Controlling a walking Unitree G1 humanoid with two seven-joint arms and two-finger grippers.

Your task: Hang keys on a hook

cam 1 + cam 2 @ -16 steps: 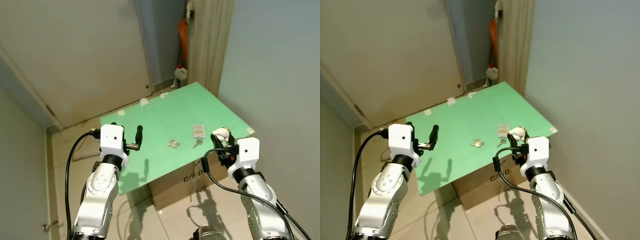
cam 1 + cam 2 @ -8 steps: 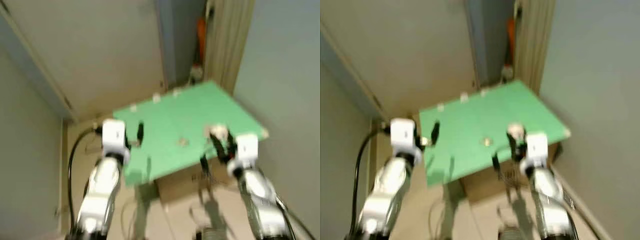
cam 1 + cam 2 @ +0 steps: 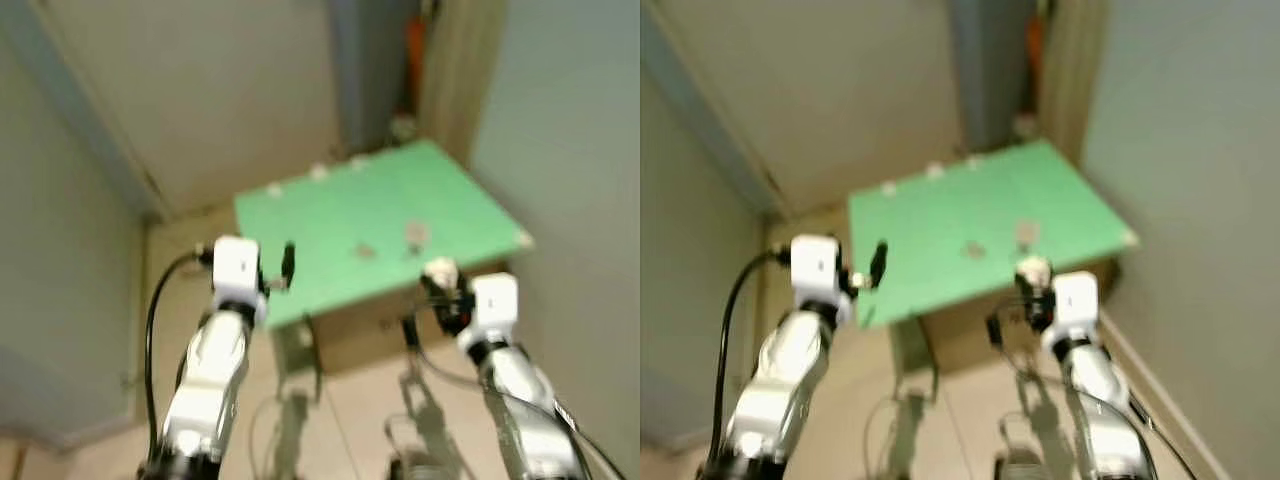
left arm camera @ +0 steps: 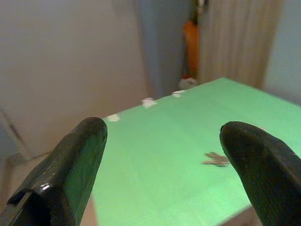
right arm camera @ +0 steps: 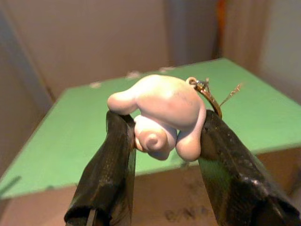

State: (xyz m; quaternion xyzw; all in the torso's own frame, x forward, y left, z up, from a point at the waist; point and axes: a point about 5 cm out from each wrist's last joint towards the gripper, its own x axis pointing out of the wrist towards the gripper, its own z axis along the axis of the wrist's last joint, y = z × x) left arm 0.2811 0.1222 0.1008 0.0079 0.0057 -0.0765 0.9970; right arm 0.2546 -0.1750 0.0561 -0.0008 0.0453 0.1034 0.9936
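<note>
With my right hand [image 5: 162, 141] clenched on the pale keychain charm [image 5: 160, 113] short of the green bench [image 3: 380, 230] and my left hand [image 4: 164, 160] released, I'd carry it steadily toward a hook.

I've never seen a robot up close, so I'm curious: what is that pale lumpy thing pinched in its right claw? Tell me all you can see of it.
It is a small keychain charm, pale pinkish-white, smooth and rounded like soft rubber or plastic, with bulging lobes and a small spiral curl on one of them. A thin brass-coloured ring is fixed at one end. The right gripper holds it between its two black fingers, which press it from either side. It is held in the air on the near side of the green board, touching nothing else.
</note>
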